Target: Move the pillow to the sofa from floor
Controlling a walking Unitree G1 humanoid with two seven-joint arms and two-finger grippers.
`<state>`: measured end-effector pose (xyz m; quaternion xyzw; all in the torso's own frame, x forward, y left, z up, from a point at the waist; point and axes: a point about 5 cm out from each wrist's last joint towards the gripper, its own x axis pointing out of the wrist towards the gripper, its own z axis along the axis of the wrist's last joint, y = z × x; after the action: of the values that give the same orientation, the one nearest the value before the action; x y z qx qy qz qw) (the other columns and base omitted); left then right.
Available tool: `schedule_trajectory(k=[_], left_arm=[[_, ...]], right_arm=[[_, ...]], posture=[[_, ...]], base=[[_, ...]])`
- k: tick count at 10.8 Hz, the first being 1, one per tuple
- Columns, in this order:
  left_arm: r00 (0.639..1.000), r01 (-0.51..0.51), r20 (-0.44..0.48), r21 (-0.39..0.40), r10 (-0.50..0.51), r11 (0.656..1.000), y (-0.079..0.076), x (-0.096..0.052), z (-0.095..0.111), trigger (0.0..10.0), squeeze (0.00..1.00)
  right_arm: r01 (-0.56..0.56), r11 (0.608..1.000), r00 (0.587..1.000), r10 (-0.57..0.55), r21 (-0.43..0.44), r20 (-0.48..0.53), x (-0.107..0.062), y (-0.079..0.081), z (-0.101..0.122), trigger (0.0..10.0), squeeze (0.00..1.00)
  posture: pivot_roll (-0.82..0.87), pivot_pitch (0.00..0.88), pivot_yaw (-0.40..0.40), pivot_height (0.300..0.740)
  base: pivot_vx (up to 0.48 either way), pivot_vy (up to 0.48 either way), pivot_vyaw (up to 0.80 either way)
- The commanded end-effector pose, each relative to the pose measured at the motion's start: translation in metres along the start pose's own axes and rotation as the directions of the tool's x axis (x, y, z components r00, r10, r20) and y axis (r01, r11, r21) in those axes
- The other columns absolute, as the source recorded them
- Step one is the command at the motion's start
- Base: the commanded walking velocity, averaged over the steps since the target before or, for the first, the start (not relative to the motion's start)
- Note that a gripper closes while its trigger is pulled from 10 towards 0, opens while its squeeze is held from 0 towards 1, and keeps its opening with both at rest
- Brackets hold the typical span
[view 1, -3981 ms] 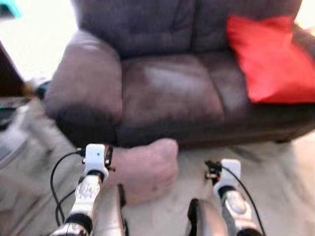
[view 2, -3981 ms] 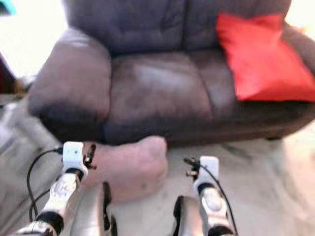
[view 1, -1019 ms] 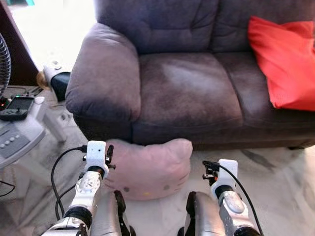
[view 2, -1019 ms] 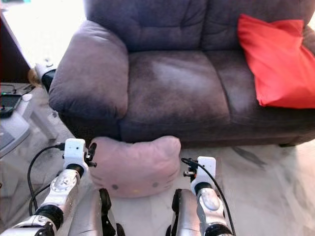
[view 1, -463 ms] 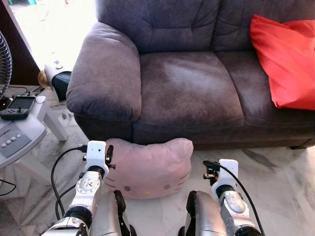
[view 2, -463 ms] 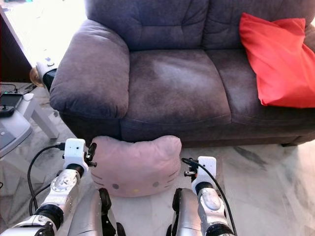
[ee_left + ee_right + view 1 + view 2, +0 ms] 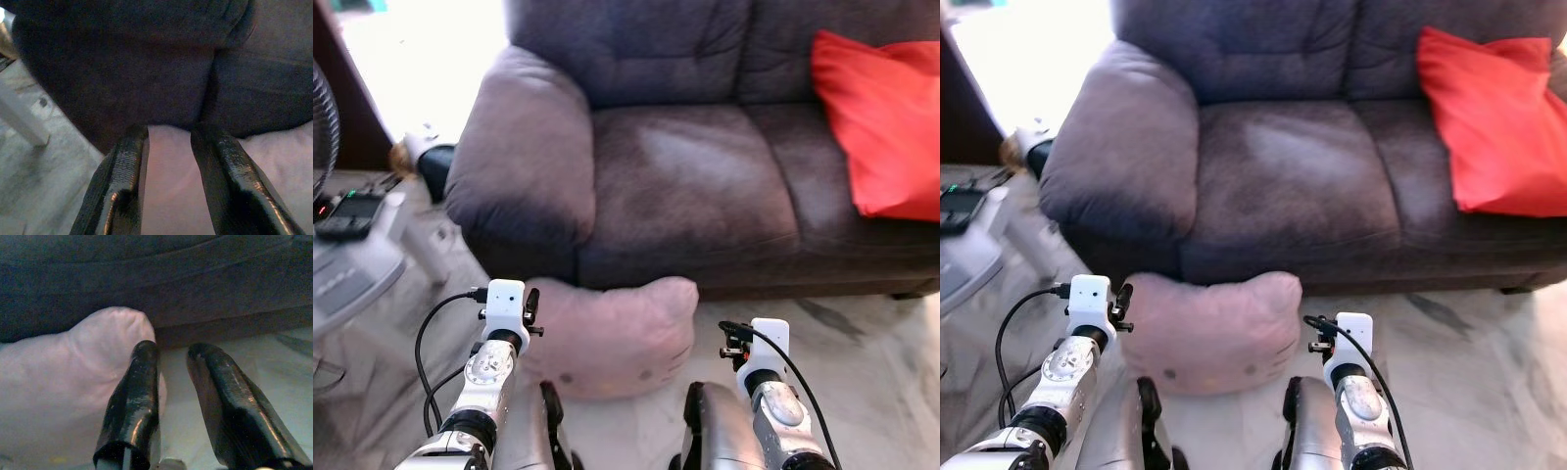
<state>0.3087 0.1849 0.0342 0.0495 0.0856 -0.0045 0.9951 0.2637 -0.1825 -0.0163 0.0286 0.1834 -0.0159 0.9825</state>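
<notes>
A pale pink pillow (image 7: 612, 333) with a cat face lies on the floor against the front of the dark grey sofa (image 7: 685, 176), below its left seat cushion. My left gripper (image 7: 168, 147) is open and hangs just in front of the pillow's (image 7: 171, 196) left upper edge. My right gripper (image 7: 171, 355) is open too, beside the pillow's (image 7: 63, 382) right corner and over the floor. Both arms (image 7: 494, 372) (image 7: 769, 392) reach forward, one on each side of the pillow.
A red cushion (image 7: 876, 117) leans on the sofa's right seat. A white side table (image 7: 352, 264) with a black device and a fan stands at the left. Marbled floor (image 7: 862, 362) lies open to the right.
The camera has shifted a little and the picture has blurred. Pillow, sofa and both arms keep their places relative to one another.
</notes>
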Motion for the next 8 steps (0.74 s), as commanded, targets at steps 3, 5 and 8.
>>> schedule_trajectory(k=[3,5,8], left_arm=[[1.000,0.007,-0.021,0.018,-0.007,1.000,-0.0010,-0.0003,-0.0029,10.0,0.00],[1.000,0.009,-0.020,0.018,-0.009,1.000,-0.0015,-0.0003,-0.0028,10.0,0.00],[1.000,0.016,-0.008,0.020,-0.016,1.000,-0.0032,-0.0009,-0.0023,10.0,0.00]], right_arm=[[-0.001,1.000,1.000,0.001,-0.007,-0.012,-0.0009,0.0009,-0.0026,10.0,0.00],[0.003,1.000,1.000,-0.003,0.012,-0.017,-0.0020,-0.0010,-0.0043,10.0,0.00],[0.012,1.000,1.000,-0.011,0.021,-0.026,-0.0029,-0.0024,-0.0062,10.0,0.00]], posture=[[0.07,0.071,-0.046,0.561],[0.07,0.071,-0.046,0.561],[0.07,0.073,-0.046,0.561]], base=[[0.299,0.000,0.45],[0.304,0.000,0.00],[0.000,0.000,0.00]])
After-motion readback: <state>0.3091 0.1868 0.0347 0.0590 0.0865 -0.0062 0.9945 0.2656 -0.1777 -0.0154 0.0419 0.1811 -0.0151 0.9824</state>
